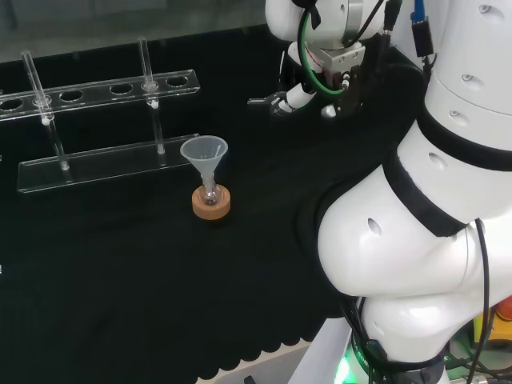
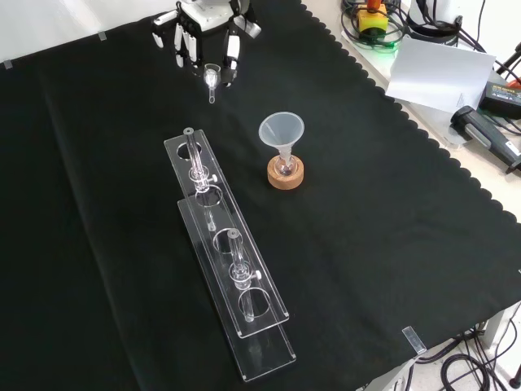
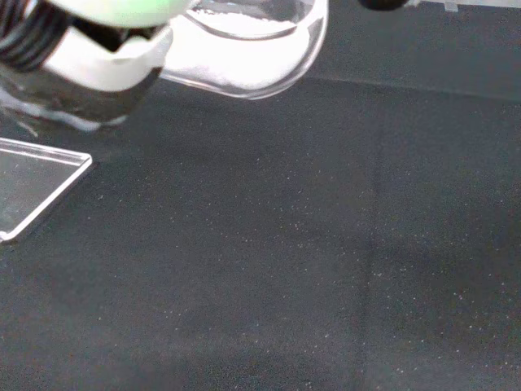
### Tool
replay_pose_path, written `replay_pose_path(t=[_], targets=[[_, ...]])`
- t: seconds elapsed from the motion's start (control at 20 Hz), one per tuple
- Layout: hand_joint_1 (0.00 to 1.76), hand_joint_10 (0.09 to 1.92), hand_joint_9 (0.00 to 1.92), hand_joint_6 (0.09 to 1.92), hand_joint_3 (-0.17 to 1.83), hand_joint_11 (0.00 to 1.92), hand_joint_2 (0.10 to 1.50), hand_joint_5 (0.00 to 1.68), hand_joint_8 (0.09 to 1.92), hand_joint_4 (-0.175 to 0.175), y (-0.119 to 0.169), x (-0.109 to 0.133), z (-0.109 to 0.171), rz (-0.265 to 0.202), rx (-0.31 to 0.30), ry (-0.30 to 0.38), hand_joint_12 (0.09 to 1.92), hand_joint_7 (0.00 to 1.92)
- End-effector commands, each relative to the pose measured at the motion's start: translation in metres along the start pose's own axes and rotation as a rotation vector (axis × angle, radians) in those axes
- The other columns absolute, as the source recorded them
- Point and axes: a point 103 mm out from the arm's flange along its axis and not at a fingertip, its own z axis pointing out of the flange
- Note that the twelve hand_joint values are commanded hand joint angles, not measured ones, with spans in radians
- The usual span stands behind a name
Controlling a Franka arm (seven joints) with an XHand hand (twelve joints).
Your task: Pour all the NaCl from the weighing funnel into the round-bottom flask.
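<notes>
The hand point(image 2: 205, 37) hangs at the far edge of the black cloth point(image 2: 98, 244) in the front view, fingers point(image 2: 231, 55) pointing downward and curled about a small clear weighing funnel point(image 2: 212, 81), whose narrow stem pokes out below the fingertips. In the wrist view the funnel's bowl sits close against a white finger and carries a bed of white powder point(image 3: 236, 69), the NaCl, lying inside the glass. In the head view the hand shows left of the arm's white links, well apart from the other ware. The round-bottom flask point(image 2: 285, 167) stands near the middle of the cloth on a cork ring point(image 2: 286, 176), upright, with a clear plastic funnel point(image 2: 282, 130) seated in its neck; the flask is small and its contents cannot be judged. Just beside it, toward the left in the front view, lies a long clear rack point(image 2: 232, 277) holding two upright glass tubes point(image 2: 192, 155), the other holes open. No brand, label or legible writing can be made out on the glassware, the rack or the cloth.
</notes>
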Motion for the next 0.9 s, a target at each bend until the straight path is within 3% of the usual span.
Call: replay_pose_path(t=[0.05,0.65,0.9], targets=[[1.16,0.17,1.23,0.14,0.7,0.0,0.56,1.55,0.09,0.175,0.001,-0.003,-0.002,0.011,-0.001,0.001,1.61,1.73],[1.16,0.17,1.23,0.14,0.71,0.0,0.55,1.55,0.09,0.175,0.006,0.007,-0.012,0.011,-0.036,0.002,1.61,1.74],[1.16,0.16,1.23,0.14,0.71,0.0,0.55,1.55,0.09,0.175,-0.001,0.0,-0.025,0.003,-0.059,0.007,1.61,1.74]])
